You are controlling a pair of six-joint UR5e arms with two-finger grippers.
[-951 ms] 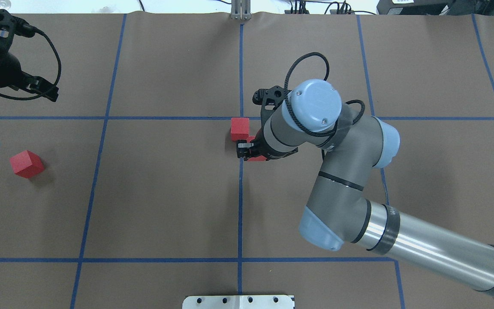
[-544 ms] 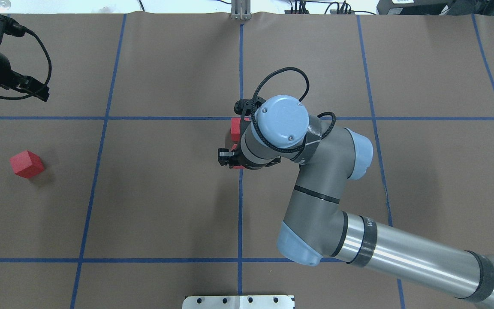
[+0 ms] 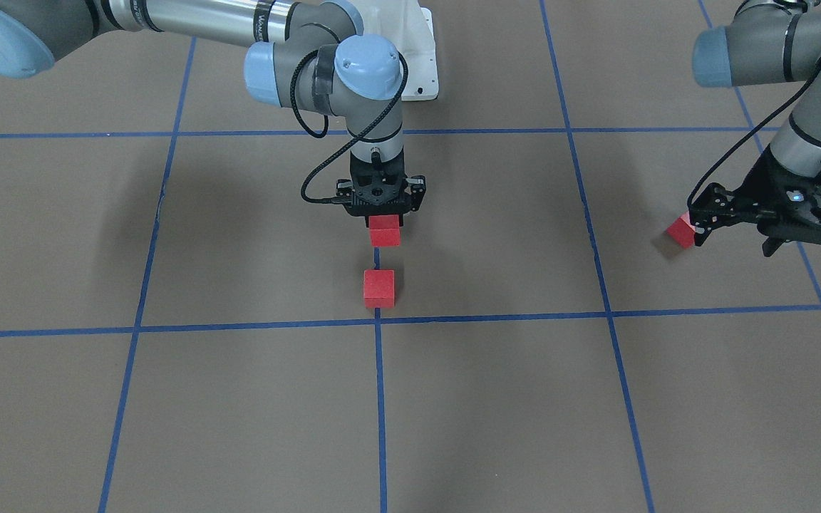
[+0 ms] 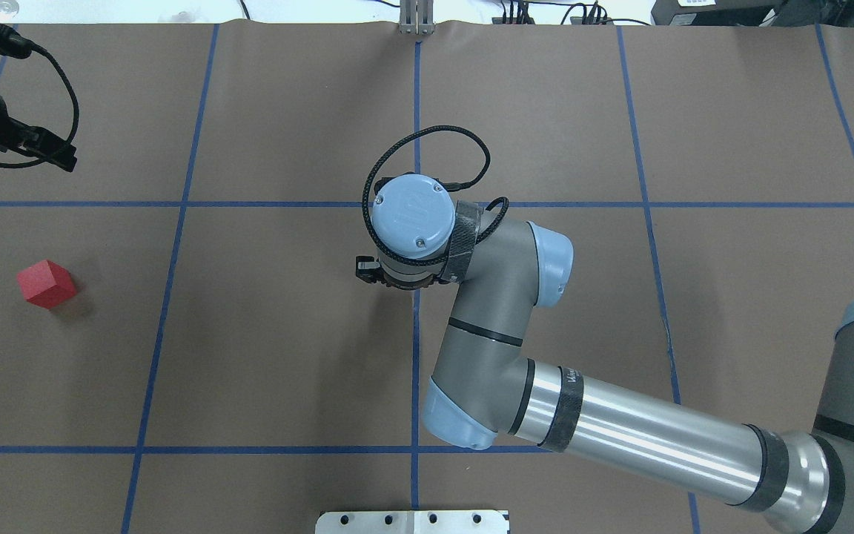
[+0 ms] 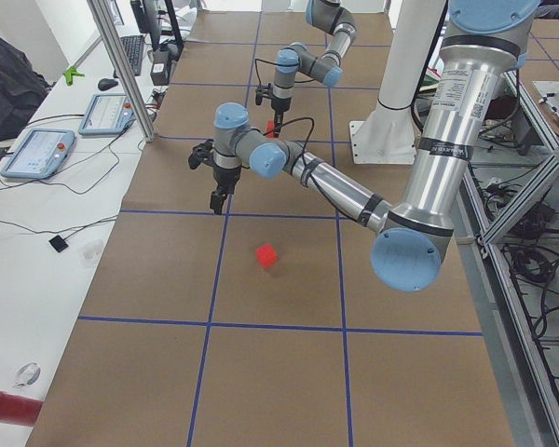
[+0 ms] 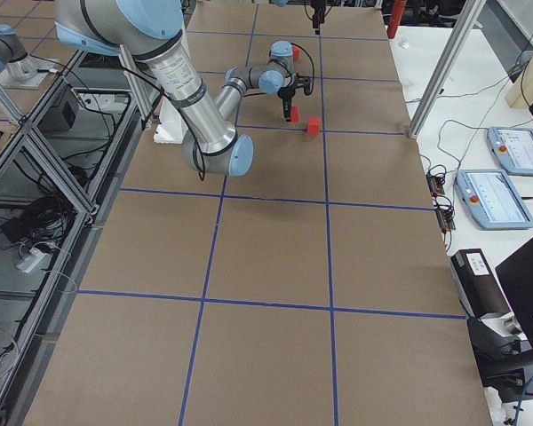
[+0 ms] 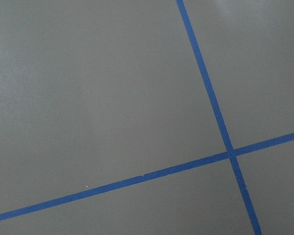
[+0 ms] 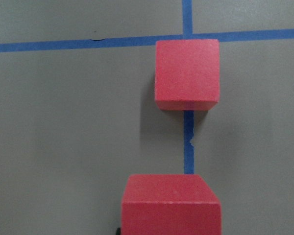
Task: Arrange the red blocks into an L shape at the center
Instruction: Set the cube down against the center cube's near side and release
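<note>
My right gripper (image 3: 384, 229) is shut on a red block (image 3: 385, 234) and holds it just above the floor, on the robot's side of the centre (image 3: 378, 320). A second red block (image 3: 379, 288) lies on the floor beside that crossing. In the right wrist view the lying block (image 8: 187, 73) sits just below the crossing (image 8: 187, 35), with the held block (image 8: 170, 203) in line in front of it and a gap between them. The third red block (image 4: 45, 284) lies far left. My left gripper (image 3: 732, 239) hangs open and empty near it. In the overhead view my right wrist (image 4: 411, 216) hides both centre blocks.
The brown floor carries a grid of blue tape lines (image 4: 175, 204). A white base plate (image 4: 412, 521) sits at the near edge. My left gripper (image 4: 53, 152) is at the far left edge. Tablets (image 5: 37, 151) lie on the side bench.
My right arm swung left with the red block in its grip, so its wrist now covers the centre blocks from above. My left gripper drifted further left and away.
</note>
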